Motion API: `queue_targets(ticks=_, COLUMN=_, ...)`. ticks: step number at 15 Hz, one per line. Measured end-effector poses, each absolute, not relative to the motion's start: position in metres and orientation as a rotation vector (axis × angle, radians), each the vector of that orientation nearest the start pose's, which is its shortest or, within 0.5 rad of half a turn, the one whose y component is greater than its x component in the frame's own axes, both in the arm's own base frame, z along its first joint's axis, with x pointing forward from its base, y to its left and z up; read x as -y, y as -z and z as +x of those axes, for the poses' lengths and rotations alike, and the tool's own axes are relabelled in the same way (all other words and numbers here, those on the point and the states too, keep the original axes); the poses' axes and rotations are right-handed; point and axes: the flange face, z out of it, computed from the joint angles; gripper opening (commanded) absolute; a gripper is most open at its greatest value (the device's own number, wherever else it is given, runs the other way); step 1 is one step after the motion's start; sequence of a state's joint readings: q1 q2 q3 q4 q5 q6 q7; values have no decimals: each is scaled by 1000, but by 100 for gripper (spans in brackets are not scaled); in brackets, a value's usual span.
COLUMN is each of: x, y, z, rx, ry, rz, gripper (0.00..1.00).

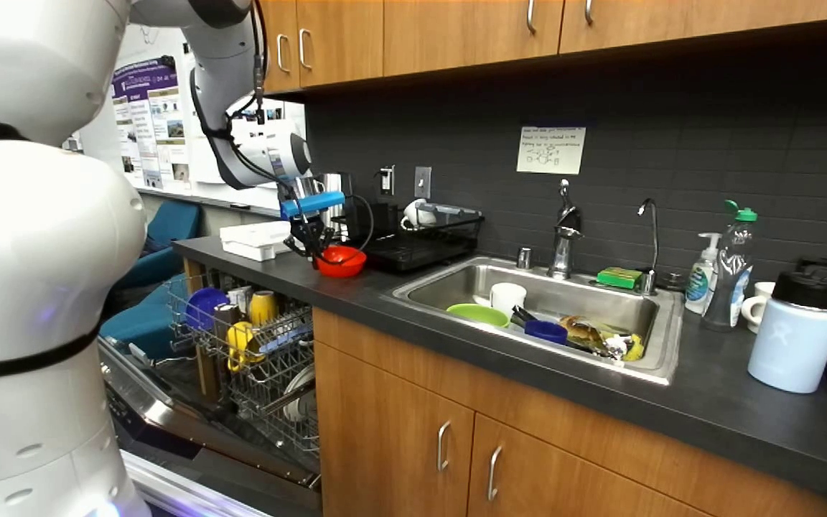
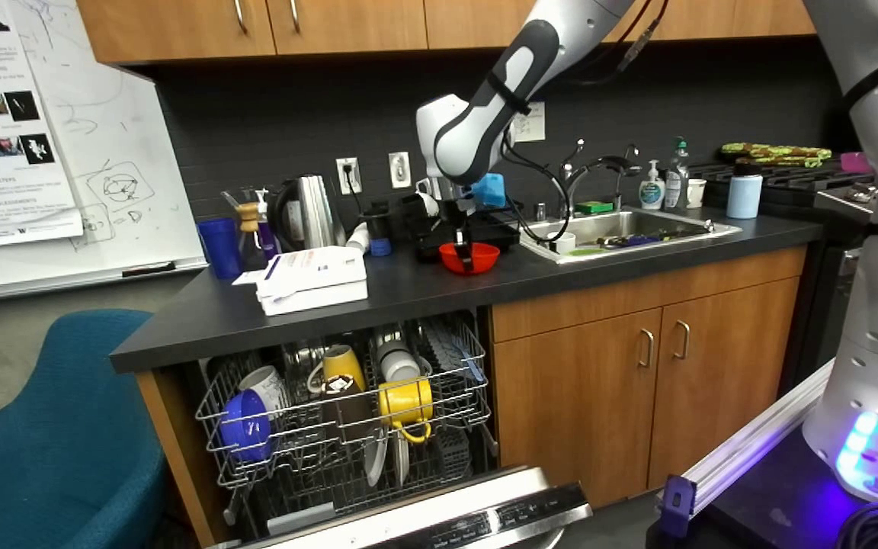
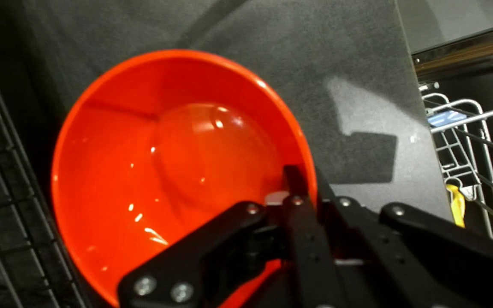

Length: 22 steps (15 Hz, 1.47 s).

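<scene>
The black two-finger gripper (image 3: 310,184) pinches tight on a round red plastic bowl (image 3: 178,162), likely light, stiff and slippery, by its easy-to-hold rim (image 3: 308,159).

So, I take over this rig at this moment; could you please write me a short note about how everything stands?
Gripper: shut on the rim of the red bowl, one jaw inside the bowl and one outside.
Place: the bowl appears to rest on the dark counter, beside the black dish rack.
Nearby: the dishwasher under the counter is open, with a blue bowl and yellow mugs in it.
Done: the rim is gripped.
Left: the bowl does not look lifted yet.
</scene>
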<state>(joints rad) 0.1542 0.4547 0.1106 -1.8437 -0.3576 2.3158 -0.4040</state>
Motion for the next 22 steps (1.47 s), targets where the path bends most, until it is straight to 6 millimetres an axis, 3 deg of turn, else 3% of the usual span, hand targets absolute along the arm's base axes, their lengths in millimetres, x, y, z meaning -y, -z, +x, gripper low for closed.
queue_targets(ticks=6, x=-175, y=-308, z=619, rx=1309, ry=-43, rz=-2939, gripper=1)
queue_targets(ticks=12, x=-226, y=-355, z=580, rx=1249, ry=-121, rz=-2787, gripper=1)
queue_targets(ticks=19, x=-236, y=-417, z=540, rx=1183, ry=-121, rz=-2740, gripper=1)
queue_targets(ticks=22, x=-251, y=-442, z=517, rx=1153, ry=-96, rz=-2712, gripper=1)
